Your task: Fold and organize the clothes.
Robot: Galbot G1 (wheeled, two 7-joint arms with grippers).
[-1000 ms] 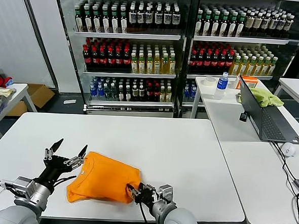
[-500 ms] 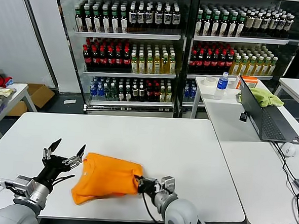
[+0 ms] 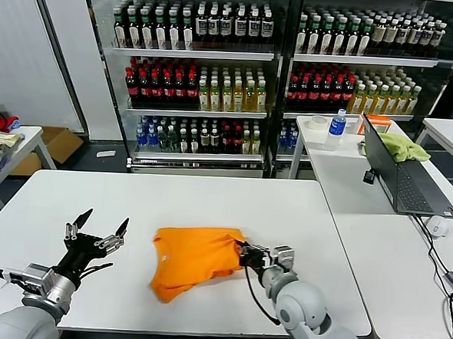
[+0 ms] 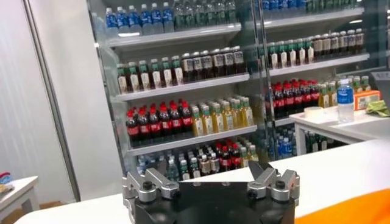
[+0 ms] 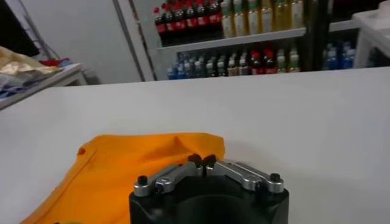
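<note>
Pinching T-shirt with right tool

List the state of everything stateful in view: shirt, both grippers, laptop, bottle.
orange T-shirt: folded into a bundle, lying on the white table, one edge pinched.
right gripper: shut on the shirt's right edge.
left gripper: open, holds nothing, left of the shirt and apart from it.
laptop: lid open, on the side table.
water bottle: upright, capped.

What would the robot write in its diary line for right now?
right gripper: shut on orange T-shirt edge | left gripper: open, off the shirt | shirt: bunched on white table
</note>
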